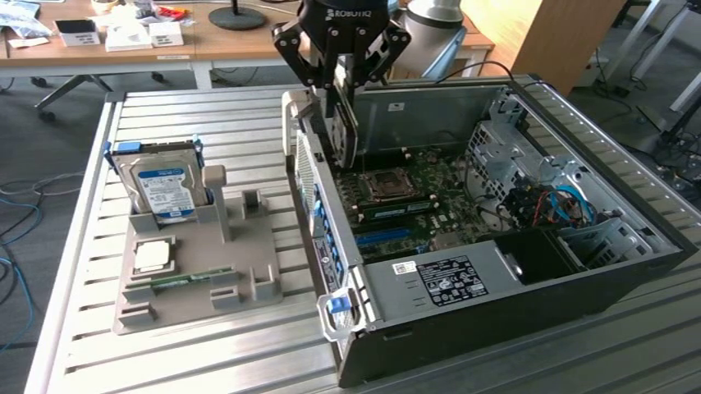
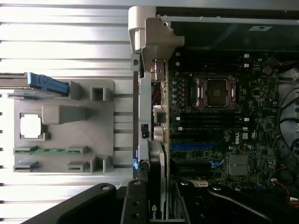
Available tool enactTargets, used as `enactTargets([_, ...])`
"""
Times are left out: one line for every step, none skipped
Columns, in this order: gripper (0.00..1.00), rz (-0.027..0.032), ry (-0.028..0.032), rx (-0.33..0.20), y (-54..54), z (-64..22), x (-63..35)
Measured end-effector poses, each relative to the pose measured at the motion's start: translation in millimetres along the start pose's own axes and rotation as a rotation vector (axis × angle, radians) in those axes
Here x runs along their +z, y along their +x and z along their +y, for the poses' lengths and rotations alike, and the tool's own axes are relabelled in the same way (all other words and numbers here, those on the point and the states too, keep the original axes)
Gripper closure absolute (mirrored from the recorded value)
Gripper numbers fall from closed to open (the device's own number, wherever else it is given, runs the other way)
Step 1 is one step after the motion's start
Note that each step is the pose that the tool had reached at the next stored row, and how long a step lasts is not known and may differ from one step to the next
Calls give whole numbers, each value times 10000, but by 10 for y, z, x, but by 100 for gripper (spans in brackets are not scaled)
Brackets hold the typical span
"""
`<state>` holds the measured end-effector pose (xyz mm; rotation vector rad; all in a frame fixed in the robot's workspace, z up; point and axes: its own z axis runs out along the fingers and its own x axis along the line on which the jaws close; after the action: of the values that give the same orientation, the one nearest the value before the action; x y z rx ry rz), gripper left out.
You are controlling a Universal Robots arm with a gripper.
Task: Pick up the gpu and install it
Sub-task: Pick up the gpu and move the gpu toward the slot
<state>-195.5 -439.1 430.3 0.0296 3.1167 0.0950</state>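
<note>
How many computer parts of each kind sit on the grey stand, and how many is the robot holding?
hard drive: 1
processor chip: 1
memory stick: 1
gpu, held in the gripper: 1
Total: 4

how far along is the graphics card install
Done: the graphics card is picked up, off the grey holder. In hand: the jaws grip it upright over the open computer case, by its rear wall. Left: it is not yet seated; the blue slot on the board is empty.
</note>
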Motion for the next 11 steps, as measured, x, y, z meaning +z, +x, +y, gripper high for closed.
enactTargets([73, 0, -1, -1, -11, 0, 1])
enactTargets([73, 0, 0, 0, -22, 0, 1])
enactTargets([73, 0, -1, 0, -32, 1, 1])
enactTargets([73, 0, 0, 0, -42, 1, 1])
enactTargets([73, 0, -1, 0, -52, 1, 1])
enactTargets([73, 0, -1, 0, -63, 1, 2])
enactTargets([73, 1, -1, -1, -73, 2, 2])
enactTargets([73, 0, 0, -1, -83, 2, 2])
enactTargets([73, 0, -1, -1, -95, 2, 2])
enactTargets([73, 0, -2, 0, -106, 3, 3])
enactTargets([73, 0, -2, -1, -118, 3, 3])
